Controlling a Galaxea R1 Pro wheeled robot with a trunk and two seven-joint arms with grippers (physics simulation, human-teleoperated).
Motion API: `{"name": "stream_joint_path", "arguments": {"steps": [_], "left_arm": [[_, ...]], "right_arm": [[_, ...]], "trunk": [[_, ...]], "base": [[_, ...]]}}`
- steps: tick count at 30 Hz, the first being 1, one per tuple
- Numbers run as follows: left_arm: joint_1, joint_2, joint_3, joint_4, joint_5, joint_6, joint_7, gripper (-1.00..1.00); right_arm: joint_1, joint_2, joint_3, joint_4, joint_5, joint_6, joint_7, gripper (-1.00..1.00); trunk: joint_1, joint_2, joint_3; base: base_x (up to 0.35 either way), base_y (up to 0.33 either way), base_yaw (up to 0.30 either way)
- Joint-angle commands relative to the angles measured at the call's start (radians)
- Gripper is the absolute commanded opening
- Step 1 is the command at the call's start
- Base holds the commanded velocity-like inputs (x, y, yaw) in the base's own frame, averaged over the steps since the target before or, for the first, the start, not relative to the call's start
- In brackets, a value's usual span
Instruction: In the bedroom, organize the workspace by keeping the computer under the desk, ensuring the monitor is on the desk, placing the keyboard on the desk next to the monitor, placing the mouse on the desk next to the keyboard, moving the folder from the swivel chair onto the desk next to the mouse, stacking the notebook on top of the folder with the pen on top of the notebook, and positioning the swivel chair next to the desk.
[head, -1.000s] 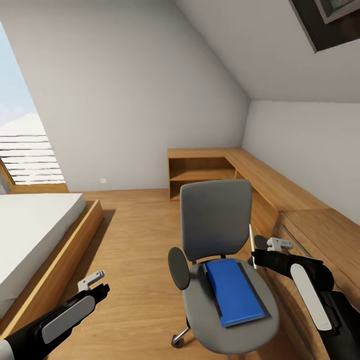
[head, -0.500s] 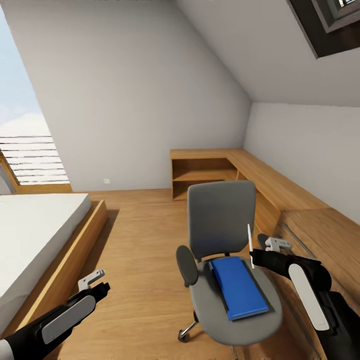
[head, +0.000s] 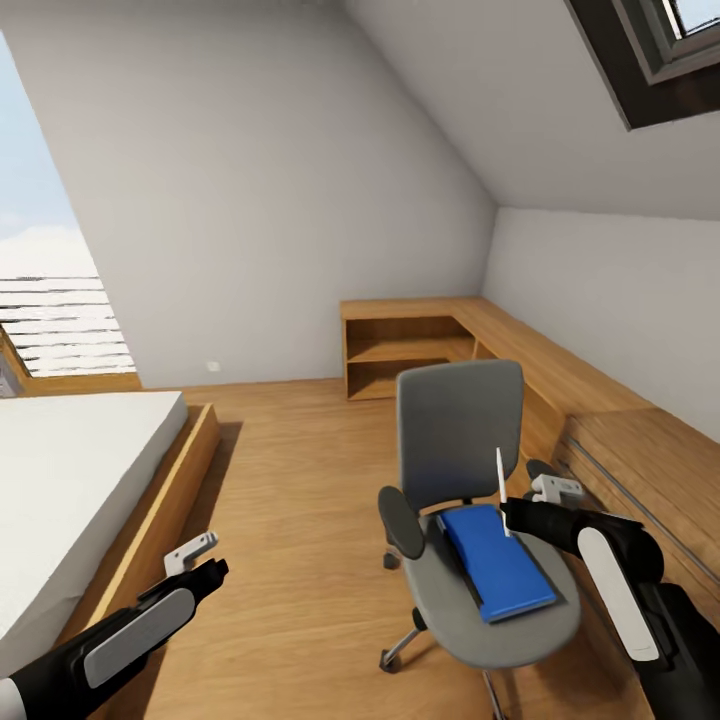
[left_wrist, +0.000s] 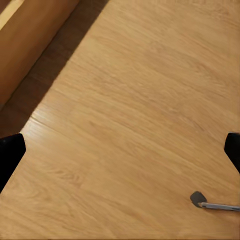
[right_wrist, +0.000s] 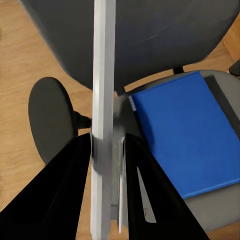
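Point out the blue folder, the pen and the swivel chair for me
blue folder (head: 497, 562), head view, middle of its cover.
pen (right_wrist: 102, 100), right wrist view, mid-shaft.
swivel chair (head: 460, 430), head view, backrest centre.

Bright, even daylight from the window (head: 50, 290); soft shadow beside the bed (head: 70, 480); right wrist foreground blurred.

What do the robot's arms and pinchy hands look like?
Both arms are shiny black tubes, each with a long white oval panel. The left gripper and right gripper have light grey brackets and dark fingers, which look like black wedges in the wrist views.
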Motion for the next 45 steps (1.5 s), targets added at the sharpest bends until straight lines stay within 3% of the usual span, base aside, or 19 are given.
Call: {"name": "stream_joint_path", "arguments": {"steps": [1,7,12,13,14,17,18,19,21,22,23,24,25,26,27,28,31,34,45], "left_arm": [[-0.002,0.001,-0.003,-0.001,0.003,0.0,0.004,1.0],[-0.002,0.0,-0.024,0.044,0.009,-0.002,0.002,1.0],[-0.002,-0.024,-0.189,0.166,0.013,-0.007,0.001,1.0],[-0.002,-0.038,-0.235,0.197,0.014,-0.014,0.002,1.0],[-0.002,-0.048,-0.256,0.214,0.014,-0.02,0.002,1.0],[-0.002,-0.111,-0.347,0.312,0.016,-0.065,-0.001,1.0],[-0.002,-0.126,-0.364,0.337,0.016,-0.072,-0.003,1.0],[-0.002,-0.156,-0.395,0.391,0.016,-0.082,-0.012,1.0],[-0.002,-0.189,-0.417,0.454,0.017,-0.088,-0.032,1.0],[-0.002,-0.224,-0.432,0.526,0.018,-0.091,-0.069,1.0],[-0.002,-0.242,-0.437,0.566,0.019,-0.092,-0.096,1.0],[-0.002,-0.282,-0.445,0.655,0.02,-0.092,-0.165,1.0],[-0.002,-0.304,-0.447,0.705,0.02,-0.092,-0.206,1.0],[-0.002,-0.348,-0.451,0.811,0.02,-0.092,-0.297,1.0],[-0.002,-0.369,-0.452,0.866,0.02,-0.092,-0.345,1.0],[-0.002,-0.407,-0.452,0.967,0.02,-0.092,-0.441,1.0],[-0.002,-0.454,-0.451,1.089,0.02,-0.092,-0.601,1.0],[-0.002,-0.468,-0.451,1.139,0.02,-0.088,-0.673,1.0],[0.0,-0.471,-0.452,1.146,0.02,-0.084,-0.684,1.0]], "right_arm": [[-0.001,0.0,-0.001,-0.001,-0.012,0.004,-0.01,-1.0],[-0.001,-0.001,-0.024,-0.001,-0.011,0.003,-0.009,-1.0],[-0.001,-0.002,-0.052,-0.002,-0.012,0.002,-0.008,-1.0],[-0.001,-0.002,-0.064,-0.002,-0.012,0.002,-0.008,-1.0],[-0.001,-0.002,-0.069,-0.002,-0.012,0.002,-0.008,-1.0],[-0.001,-0.002,-0.093,-0.003,-0.013,0.003,-0.007,-1.0],[-0.001,-0.002,-0.096,-0.003,-0.013,0.003,-0.006,-1.0],[-0.001,-0.002,-0.101,-0.003,-0.013,0.003,-0.006,-1.0],[-0.001,-0.002,-0.105,-0.003,-0.013,0.003,-0.006,-1.0],[-0.001,-0.002,-0.107,-0.003,-0.013,0.003,-0.006,-1.0],[-0.001,-0.002,-0.108,-0.003,-0.013,0.003,-0.006,-1.0],[-0.001,-0.002,-0.11,-0.003,-0.013,0.003,-0.006,-1.0],[-0.001,-0.002,-0.11,-0.003,-0.012,0.003,-0.006,-1.0],[-0.001,-0.002,-0.111,-0.003,-0.012,0.003,-0.006,-1.0],[-0.001,-0.002,-0.111,-0.003,-0.012,0.003,-0.006,-1.0],[-0.001,-0.002,-0.111,-0.003,-0.012,0.003,-0.006,-1.0],[-0.001,-0.001,-0.111,-0.001,-0.011,0.002,-0.007,-1.0],[-0.001,0.001,-0.108,0.002,-0.009,-0.023,-0.008,-1.0],[-0.001,0.0,-0.112,0.01,-0.006,-0.048,-0.011,-1.0]], "trunk": [[-0.004,0.006,0.002],[-0.027,0.048,0.021],[-0.046,0.083,0.036],[-0.05,0.09,0.04],[-0.054,0.097,0.043],[-0.065,0.118,0.052],[-0.069,0.125,0.055],[-0.073,0.132,0.058],[-0.081,0.146,0.065],[-0.084,0.153,0.068],[-0.088,0.16,0.071],[-0.092,0.167,0.074],[-0.096,0.174,0.077],[-0.1,0.181,0.08],[-0.104,0.188,0.083],[-0.107,0.195,0.087],[-0.119,0.216,0.096],[-0.13,0.237,0.105],[-0.173,0.314,0.14]], "base": [[-0.001,0.109,-0.001],[0.0,0.022,0.0],[0.0,0.003,-0.112],[0.0,0.001,-0.212],[0.0,0.001,-0.222],[0.0,0.0,-0.242],[0.0,0.0,-0.252],[0.0,0.0,-0.258],[0.0,0.0,-0.261],[0.0,0.0,-0.264],[0.0,0.0,-0.265],[0.0,0.0,-0.267],[0.0,0.0,-0.267],[0.0,0.0,-0.268],[0.0,0.0,-0.269],[0.0,0.0,-0.269],[0.0,0.0,-0.269],[0.0,0.0,-0.27],[0.0,0.0,-0.27]]}}
